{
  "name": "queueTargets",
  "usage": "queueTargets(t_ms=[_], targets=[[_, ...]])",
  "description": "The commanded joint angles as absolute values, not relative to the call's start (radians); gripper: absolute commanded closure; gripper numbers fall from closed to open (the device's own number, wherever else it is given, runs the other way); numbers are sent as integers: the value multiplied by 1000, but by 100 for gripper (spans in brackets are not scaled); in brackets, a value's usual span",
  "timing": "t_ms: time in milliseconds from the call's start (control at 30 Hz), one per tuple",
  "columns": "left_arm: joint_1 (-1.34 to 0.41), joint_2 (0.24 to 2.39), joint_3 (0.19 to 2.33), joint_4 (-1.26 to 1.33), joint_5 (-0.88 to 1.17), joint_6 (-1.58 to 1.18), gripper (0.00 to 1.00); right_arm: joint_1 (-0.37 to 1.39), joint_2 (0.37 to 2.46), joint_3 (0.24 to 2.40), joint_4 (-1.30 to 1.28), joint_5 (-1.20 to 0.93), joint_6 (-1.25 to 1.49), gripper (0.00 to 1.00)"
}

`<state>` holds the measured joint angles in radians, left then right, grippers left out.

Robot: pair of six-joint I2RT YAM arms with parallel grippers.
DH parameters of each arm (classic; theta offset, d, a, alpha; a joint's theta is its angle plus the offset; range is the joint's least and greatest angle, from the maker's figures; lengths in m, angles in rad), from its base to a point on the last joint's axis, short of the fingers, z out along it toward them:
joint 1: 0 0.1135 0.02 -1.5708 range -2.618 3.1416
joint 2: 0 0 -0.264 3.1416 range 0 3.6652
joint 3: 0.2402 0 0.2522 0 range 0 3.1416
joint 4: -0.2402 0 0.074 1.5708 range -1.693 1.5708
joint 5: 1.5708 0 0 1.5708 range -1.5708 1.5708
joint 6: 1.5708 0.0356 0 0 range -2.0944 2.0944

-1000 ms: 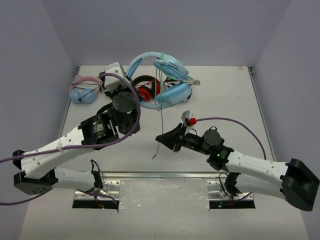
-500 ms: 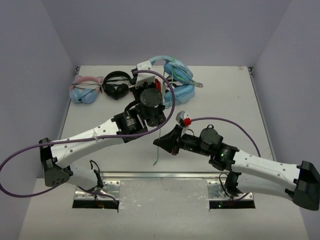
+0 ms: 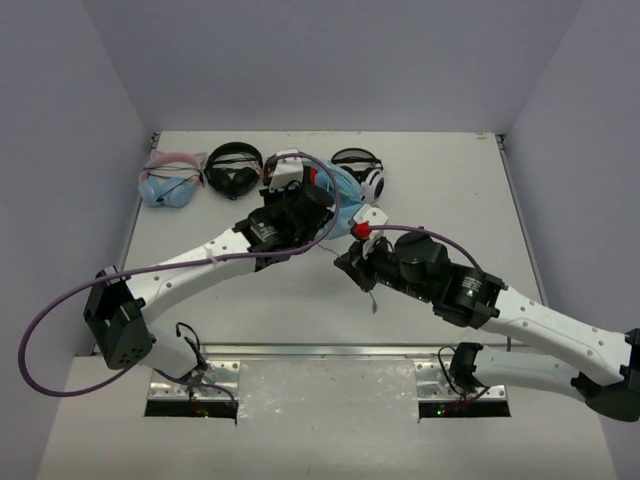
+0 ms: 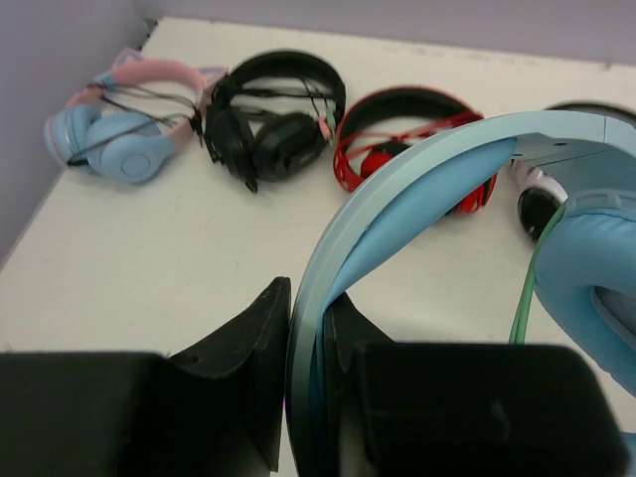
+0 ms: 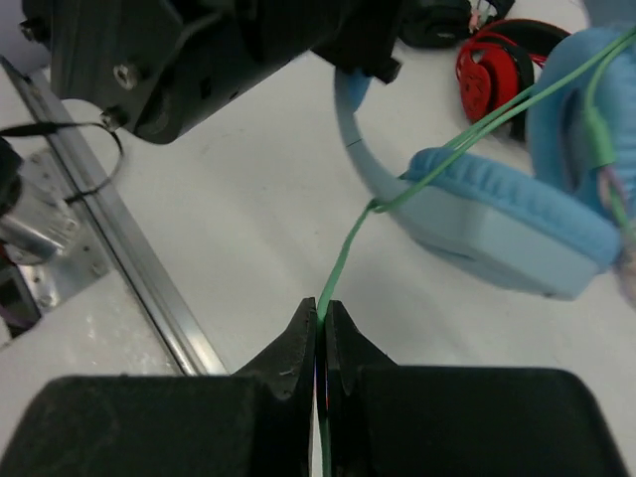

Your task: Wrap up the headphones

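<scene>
Working through the wrap, we are judging it only partly done. The headphones (image 3: 345, 195) are held up above the far middle of the surface (image 3: 450, 190), and one padded ear cup (image 5: 517, 214) is hanging in the air. The mint-green cable (image 5: 348, 248) is running taut from the right jaws up to that cup. A few strands are crossing beside the cup, though we cannot tell whether they are finished turns. In the top view a short free end is trailing on the near side of the right jaws, so we are reckoning that the remaining length has yet to be wound on and the end secured. Our left arm (image 3: 200, 265) is stretching far and rightward across the middle. The left jaws are clamping the blue headband (image 4: 397, 189), one on each side of the band. Our right arm (image 3: 520, 310) is reaching far and leftward, bringing its wrist close beside the left one. The right jaws are pinching shut on the cable just near of the headphones. The cat-ear pair (image 4: 119, 129), a black pair (image 4: 273, 119), a red pair (image 4: 407, 139) and a white-and-black pair (image 3: 365, 170) are lying along the far side, apart from both jaws.
</scene>
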<state>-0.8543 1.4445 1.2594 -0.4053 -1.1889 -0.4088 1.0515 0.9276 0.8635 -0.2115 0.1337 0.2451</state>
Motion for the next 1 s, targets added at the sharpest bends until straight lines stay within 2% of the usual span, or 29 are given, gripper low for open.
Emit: queueTargets(t_ms=[0, 167, 400, 667, 867, 967], targets=[[-842, 1422, 1188, -406, -1140, -581, 99, 1066, 972, 998, -379, 244, 49, 99], [-842, 1320, 976, -246, -956, -539, 100, 1054, 1054, 1052, -429, 380, -144, 99], [-847, 1171, 769, -72, -726, -422, 100, 988, 1118, 1069, -302, 497, -323, 98], [-851, 1155, 678, -112, -716, -426, 100, 943, 1213, 1126, -219, 549, -417, 92], [-851, 1157, 676, -120, -686, -431, 100, 927, 1272, 1161, -241, 549, -443, 96], [-851, 1164, 689, -126, -672, -422, 100, 925, 1278, 1170, -245, 537, -439, 94]])
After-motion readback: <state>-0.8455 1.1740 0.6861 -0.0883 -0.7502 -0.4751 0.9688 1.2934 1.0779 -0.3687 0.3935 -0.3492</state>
